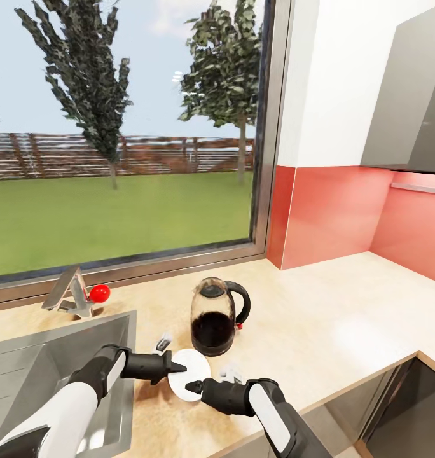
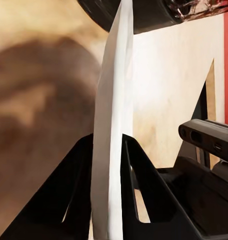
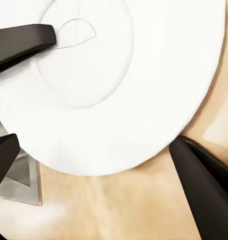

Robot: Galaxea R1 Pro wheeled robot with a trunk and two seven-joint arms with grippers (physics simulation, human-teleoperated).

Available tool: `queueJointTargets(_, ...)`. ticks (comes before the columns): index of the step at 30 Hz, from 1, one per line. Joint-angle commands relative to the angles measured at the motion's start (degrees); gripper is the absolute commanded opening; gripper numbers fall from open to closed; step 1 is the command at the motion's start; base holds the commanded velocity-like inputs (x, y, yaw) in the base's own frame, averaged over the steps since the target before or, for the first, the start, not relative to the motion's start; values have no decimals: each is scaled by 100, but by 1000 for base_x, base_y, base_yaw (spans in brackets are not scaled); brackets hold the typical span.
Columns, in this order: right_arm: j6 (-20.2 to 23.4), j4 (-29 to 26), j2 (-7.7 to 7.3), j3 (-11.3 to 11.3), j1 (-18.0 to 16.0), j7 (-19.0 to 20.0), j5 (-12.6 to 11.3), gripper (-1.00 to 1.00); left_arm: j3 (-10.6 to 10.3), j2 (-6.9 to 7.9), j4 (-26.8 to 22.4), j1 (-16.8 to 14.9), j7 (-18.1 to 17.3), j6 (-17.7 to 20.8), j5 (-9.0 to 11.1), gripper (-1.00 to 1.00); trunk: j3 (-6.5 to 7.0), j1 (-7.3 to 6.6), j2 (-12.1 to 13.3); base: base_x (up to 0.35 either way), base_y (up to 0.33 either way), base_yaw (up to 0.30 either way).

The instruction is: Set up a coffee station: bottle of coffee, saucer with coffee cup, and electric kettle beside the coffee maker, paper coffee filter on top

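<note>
On the tan countertop (image 1: 345, 305) beside the electric kettle (image 1: 214, 318), the left hand (image 1: 179, 367) pinches the saucer (image 1: 193, 364) by its rim; thin, stiff, slippery, probably breakable. The right hand (image 1: 192, 386) hangs open alongside.

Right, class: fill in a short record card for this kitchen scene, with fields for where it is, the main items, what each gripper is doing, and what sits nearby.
place: kitchen countertop under a window
saucer: white, held on edge over the countertop, in front of the kettle
kettle: glass, black base, upright on the countertop
left gripper: shut on the saucer's rim, fingers either side
right gripper: open, fingers spread around the saucer's edge
nearby: steel sink and tap to the left, red wall panel behind
</note>
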Motion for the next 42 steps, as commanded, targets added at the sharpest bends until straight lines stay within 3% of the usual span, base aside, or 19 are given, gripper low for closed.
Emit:
queueJointTargets(1, 25, 2, 1, -2, -2, 21, 49, 100, 36, -3, -1, -2, -44, -1, -98, -100, -3, 2, -4, 0, 0, 0)
queueJointTargets(20, 25, -66, 1, -14, -5, 20, 40, 100, 53, 110, -93, -7, -67, 23, -100, -100, -3, 2, -4, 0, 0, 0)
queueJointTargets(23, 25, -74, 1, -23, -5, 20, 40, 100, 59, 192, -101, -10, -75, 25, -98, -100, -3, 2, -4, 0, 0, 0)
queueJointTargets(26, 25, -91, 1, -27, -5, 21, 40, 100, 66, 401, -106, -17, -84, 25, -92, -100, -3, 2, -4, -18, 0, 0)
queueJointTargets(31, 25, -102, 1, -28, -5, 21, 40, 100, 69, 630, -106, -24, -94, 26, -89, -100, -3, 2, -4, -173, 56, 0)
queueJointTargets(36, 25, -303, 1, -28, -5, 25, 40, 100, 71, 752, -168, -58, -217, 32, -89, -100, -3, 2, -4, -294, 142, 0)
queueJointTargets(40, 25, -698, 1, -20, -5, 23, 40, 100, 66, 941, -634, -72, -717, 311, -88, -100, -3, 2, -4, -305, 154, 0)
queueJointTargets(42, 25, -808, 1, -19, -5, 33, 40, 100, 64, 962, -863, -72, -903, 424, -89, -100, -3, 2, -4, -305, 161, 0)
